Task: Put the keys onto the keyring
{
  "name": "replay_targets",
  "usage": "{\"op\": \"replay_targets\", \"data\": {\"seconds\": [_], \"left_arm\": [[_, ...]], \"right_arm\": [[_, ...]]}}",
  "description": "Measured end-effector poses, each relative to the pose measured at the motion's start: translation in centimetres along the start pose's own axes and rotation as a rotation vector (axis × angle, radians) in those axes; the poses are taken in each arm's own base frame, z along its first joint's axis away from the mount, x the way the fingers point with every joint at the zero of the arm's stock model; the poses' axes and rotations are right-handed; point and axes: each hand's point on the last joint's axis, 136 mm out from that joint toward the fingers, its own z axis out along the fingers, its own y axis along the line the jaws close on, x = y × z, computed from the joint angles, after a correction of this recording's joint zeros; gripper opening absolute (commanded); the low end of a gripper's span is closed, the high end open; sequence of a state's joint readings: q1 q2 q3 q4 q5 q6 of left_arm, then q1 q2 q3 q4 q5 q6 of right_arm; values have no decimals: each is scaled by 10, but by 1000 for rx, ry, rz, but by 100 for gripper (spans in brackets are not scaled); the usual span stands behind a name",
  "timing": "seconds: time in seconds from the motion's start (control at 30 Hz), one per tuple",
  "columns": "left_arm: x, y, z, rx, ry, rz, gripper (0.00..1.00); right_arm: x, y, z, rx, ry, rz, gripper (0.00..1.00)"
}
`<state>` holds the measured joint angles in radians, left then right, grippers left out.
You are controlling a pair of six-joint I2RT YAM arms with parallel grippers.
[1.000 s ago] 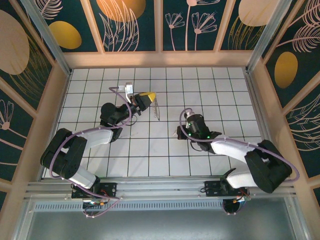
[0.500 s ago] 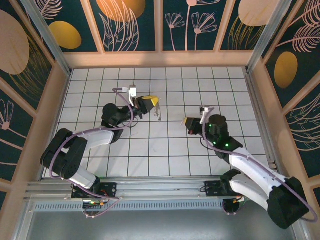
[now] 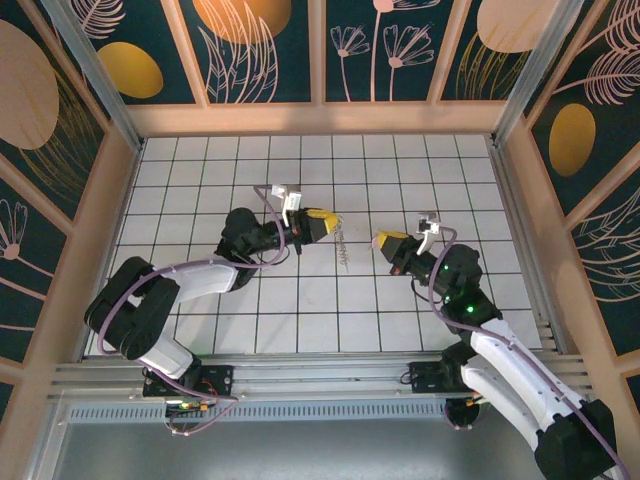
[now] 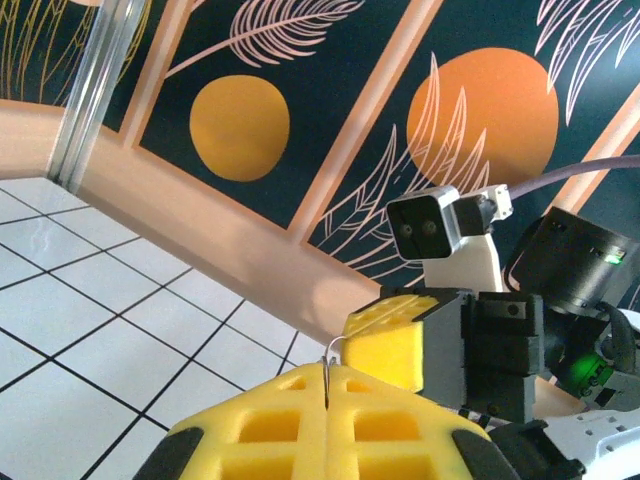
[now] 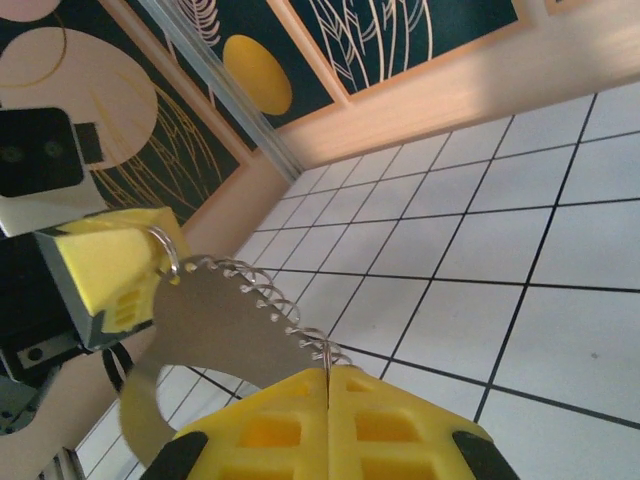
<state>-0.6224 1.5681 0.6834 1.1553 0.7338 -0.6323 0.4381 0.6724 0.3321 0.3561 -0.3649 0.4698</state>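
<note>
**Keyring pinched from the left side only, no end effector free**

The left end effector point(image 3: 322, 224) is closed tight, its yellow foam pads point(image 4: 300, 430) nipping the flat curved silver metal keyring with small coils fringing one edge point(image 3: 342, 248); the right end effector point(image 3: 384, 241), facing it close by, is likewise closed, and the coiled edge only appears to run straight into the seam of its pads; the keyring hangs from the left end effector alone, held above the white tiled table point(image 3: 300, 310).

Likely risks: the pinch is on bare thin wire, so a slight pull could slide it out of the left end effector's seam and let it fall; a harder pull could bend the loop; threading needs a free end effector, and releasing the left one may let the keyring twist or drop.
</note>
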Motion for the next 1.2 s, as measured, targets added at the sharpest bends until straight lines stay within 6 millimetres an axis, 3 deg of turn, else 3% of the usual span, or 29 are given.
{"op": "replay_targets", "data": {"seconds": [0.5, 0.87, 1.2], "left_arm": [[18, 0, 12, 2, 49, -6, 0], [28, 4, 16, -5, 65, -26, 0], [25, 5, 19, -8, 57, -26, 0]], "right_arm": [[-14, 15, 2, -77, -54, 17, 0], [-4, 16, 16, -107, -13, 49, 0], [5, 33, 29, -156, 33, 49, 0]]}}
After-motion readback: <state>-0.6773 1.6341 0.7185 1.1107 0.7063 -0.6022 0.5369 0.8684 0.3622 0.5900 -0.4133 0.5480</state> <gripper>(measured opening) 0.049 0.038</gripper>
